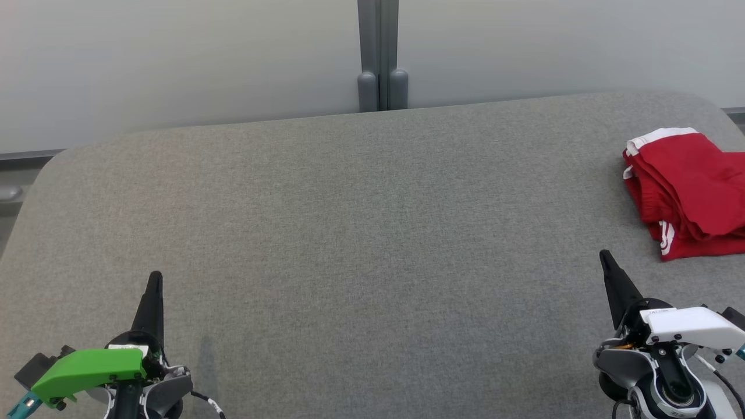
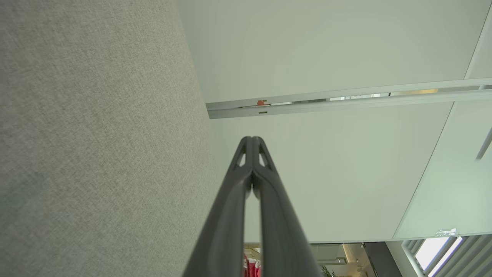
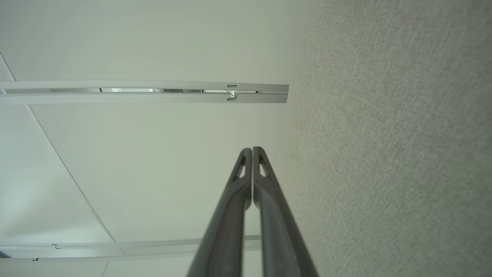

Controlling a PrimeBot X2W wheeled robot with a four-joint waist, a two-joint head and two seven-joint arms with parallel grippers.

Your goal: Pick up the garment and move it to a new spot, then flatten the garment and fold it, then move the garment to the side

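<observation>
Garment (image 1: pixel 689 192), red with white trim, folded at right of table (image 1: pixel 349 233); left gripper (image 1: pixel 155 278), right gripper (image 1: pixel 605 257) both closed, empty

The left gripper (image 1: pixel 155 276) has long tapering dark fingers (image 1: pixel 152 308), a bright green cover (image 1: pixel 87 371) with a teal end (image 1: pixel 17 404), and a thin black cable (image 1: pixel 206 401); the right gripper (image 1: pixel 605 255) carries a white cover (image 1: pixel 692 326) with dark screws (image 1: pixel 678 336) over a rounded grey housing (image 1: pixel 624 364). Small slots pierce the fingertips (image 2: pixel 246 143).
</observation>
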